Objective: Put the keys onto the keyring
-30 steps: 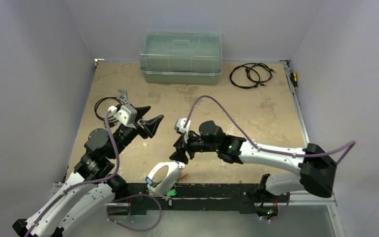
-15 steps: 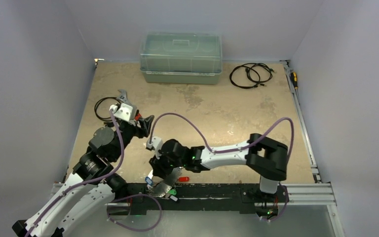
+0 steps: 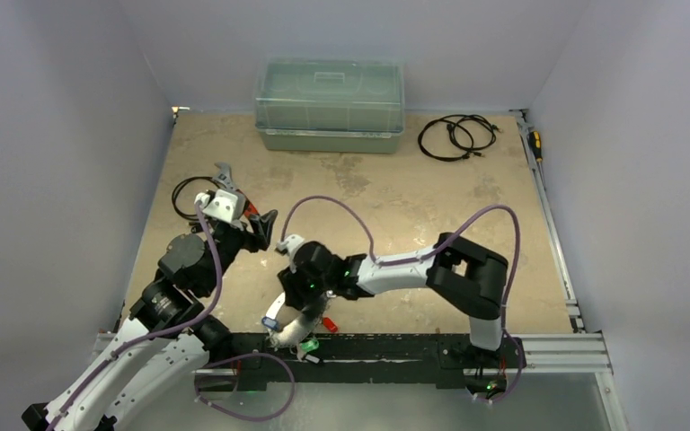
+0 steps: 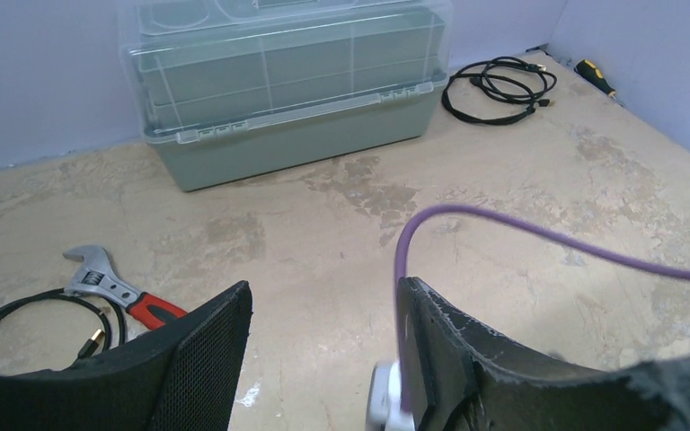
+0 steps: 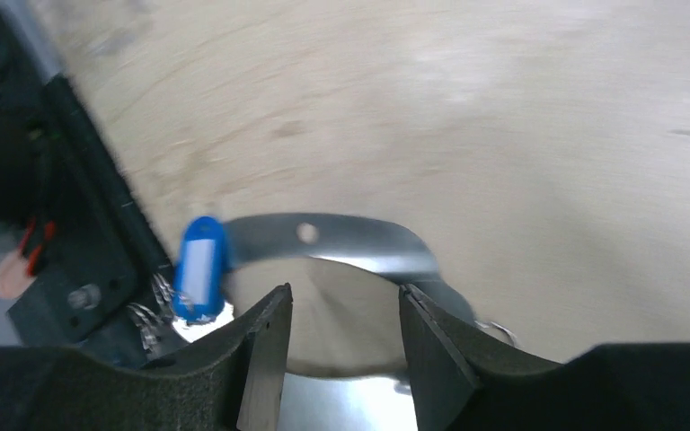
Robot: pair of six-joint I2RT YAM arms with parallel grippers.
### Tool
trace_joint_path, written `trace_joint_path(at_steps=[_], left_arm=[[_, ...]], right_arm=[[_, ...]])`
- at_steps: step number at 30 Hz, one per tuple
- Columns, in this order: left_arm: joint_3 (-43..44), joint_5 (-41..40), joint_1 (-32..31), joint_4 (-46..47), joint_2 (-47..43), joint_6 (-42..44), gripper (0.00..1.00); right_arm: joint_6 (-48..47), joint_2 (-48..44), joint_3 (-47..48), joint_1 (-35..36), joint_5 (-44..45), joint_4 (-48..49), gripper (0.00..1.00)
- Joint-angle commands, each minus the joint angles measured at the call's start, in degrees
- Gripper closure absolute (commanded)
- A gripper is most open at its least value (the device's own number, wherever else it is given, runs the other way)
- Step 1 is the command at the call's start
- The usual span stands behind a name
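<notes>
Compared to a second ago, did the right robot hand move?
Yes. The right gripper swung left and nearer the black rail, and is now over the keyring.

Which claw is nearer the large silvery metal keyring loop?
Right. The right claw hovers just above the silvery metal keyring; the left claw is farther back, to its left.

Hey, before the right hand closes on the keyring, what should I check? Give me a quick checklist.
1. Right hand open: ok, its fingers stand apart.
2. Keyring lined up with the gap: ok, the metal band crosses between the fingers.
3. Blue-tagged key outside the gap: ok, it lies beside one finger.
4. Left hand free to help: ok, open and holding nothing.
5. Blue-tagged key already threaded on the keyring: cannot tell, the wrist view is blurred.
</notes>
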Motion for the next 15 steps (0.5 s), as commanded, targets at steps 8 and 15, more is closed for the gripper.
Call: trace_joint_path(at_steps=[8,15], left_arm=[[0.7,-1.2,0.5,0.0,-0.5,1.0,0.40],[0.5,-1.0,0.7,-0.1,0.0,1.3,0.40]], right_arm=[[-4.9,-5.9,-6.9,-20.7,10.7,-11.4,0.45],[-9.5,-8.4,-2.4,-23.5,11.9,-12.9,0.45]])
